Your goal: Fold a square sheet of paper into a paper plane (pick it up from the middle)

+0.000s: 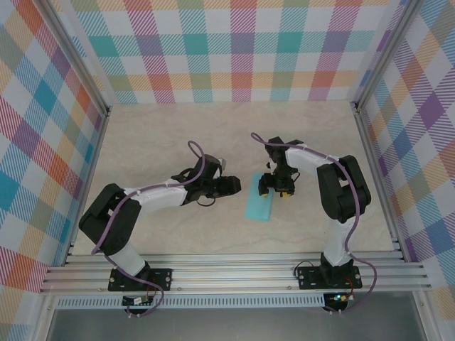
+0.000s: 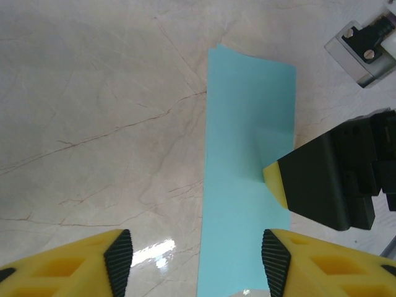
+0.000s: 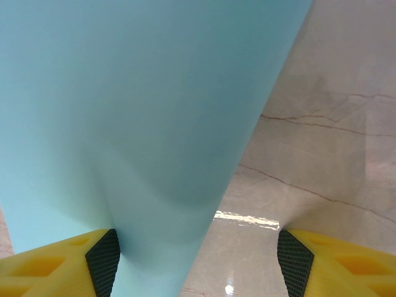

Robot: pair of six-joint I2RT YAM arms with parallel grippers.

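The square sheet of paper (image 1: 259, 206) is a light-blue strip, long and narrow, lying flat on the marble table between the two arms. My left gripper (image 1: 238, 186) sits just left of it, low over the table. In the left wrist view the strip (image 2: 247, 154) runs up between the left gripper's (image 2: 195, 260) open fingers, close to the right pad (image 2: 275, 260). My right gripper (image 1: 276, 188) hovers at the strip's far right edge, and one yellow fingertip (image 2: 275, 179) rests on the paper. In the right wrist view the paper (image 3: 136, 111) lies beside the left pad (image 3: 104, 260) of the open right gripper (image 3: 198, 260).
The marble tabletop (image 1: 178, 135) is walled by plaid panels (image 1: 234, 50) at the back and both sides. An aluminium rail (image 1: 234, 273) carrying the arm bases runs along the near edge.
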